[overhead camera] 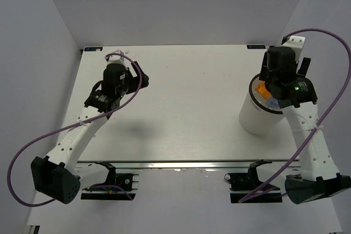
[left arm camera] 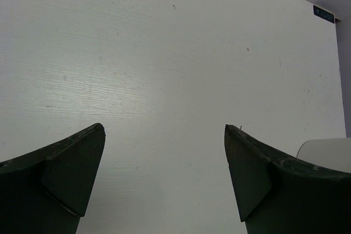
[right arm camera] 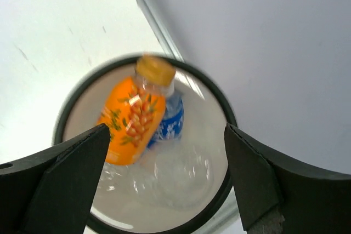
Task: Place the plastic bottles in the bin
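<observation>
Inside bin [right arm camera: 82, 107]: orange bottle [right arm camera: 130, 121], blue-label bottle [right arm camera: 172, 118], clear bottle [right arm camera: 178, 178]; right end effector [right arm camera: 164, 131] spread above; left end effector [left arm camera: 164, 130] spread.

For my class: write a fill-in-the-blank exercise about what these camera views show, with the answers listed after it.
1. The yellow-capped bottle in the bin is ____ in colour.
2. The labelled bottle next to it has a ____ label.
3. The right gripper hangs over the bin with its jaws ____.
4. The left gripper, over the table, holds ____.

Answers: orange; blue; open; nothing.
</observation>
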You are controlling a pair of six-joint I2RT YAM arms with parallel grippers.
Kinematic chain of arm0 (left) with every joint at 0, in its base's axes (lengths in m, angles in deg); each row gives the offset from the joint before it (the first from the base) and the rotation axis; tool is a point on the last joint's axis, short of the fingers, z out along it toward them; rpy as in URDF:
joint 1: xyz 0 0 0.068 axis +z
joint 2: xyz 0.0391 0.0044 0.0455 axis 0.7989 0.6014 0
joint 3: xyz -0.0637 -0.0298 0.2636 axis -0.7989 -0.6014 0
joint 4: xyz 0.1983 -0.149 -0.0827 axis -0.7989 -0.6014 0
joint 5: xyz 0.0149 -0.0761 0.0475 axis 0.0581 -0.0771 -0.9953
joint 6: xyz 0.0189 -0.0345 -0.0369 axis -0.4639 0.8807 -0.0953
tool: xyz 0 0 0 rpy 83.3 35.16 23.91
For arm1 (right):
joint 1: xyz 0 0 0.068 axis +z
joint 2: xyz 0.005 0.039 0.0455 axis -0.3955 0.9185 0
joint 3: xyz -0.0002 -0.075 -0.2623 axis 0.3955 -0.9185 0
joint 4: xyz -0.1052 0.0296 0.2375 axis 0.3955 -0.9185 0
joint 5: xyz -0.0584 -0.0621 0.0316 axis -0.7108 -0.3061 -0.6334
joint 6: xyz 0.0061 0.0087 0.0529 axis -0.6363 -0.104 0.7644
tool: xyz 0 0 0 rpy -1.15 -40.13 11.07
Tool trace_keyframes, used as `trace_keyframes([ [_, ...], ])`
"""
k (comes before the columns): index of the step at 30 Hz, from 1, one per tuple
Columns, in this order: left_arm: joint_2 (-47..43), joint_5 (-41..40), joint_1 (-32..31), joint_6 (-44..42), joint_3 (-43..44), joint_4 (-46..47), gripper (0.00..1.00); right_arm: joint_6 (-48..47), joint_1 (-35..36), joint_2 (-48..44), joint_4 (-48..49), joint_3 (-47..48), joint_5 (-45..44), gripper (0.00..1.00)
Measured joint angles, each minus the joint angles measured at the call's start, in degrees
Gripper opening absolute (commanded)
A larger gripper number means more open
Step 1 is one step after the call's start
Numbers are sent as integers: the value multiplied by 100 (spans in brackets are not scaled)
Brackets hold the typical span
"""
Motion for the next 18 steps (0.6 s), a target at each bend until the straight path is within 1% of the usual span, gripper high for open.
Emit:
trace_keyframes([
  [3,0,-61,0,-2,101,-57,98,-98,2,-37,94,527,107,89],
  [6,2,-140,0,-2,197,-68,98,-155,0,-157,160,837,549,89],
  [10,-7,-398,0,28,232,-153,98,-155,133,-310,361,911,1873,89],
  [11,-17,-481,0,57,232,-223,98,-153,286,-308,452,863,2124,89],
  [12,-39,-586,0,98,225,-289,98,-151,553,-284,538,800,2194,89],
  [15,-212,-929,0,232,162,-494,98,-168,1770,-13,802,566,2339,89],
  [17,-444,-1172,0,334,39,-621,98,-129,2186,240,1078,431,2662,89],
  [18,-599,-1283,0,387,-46,-684,98,-90,2361,435,1244,219,2802,89],
])
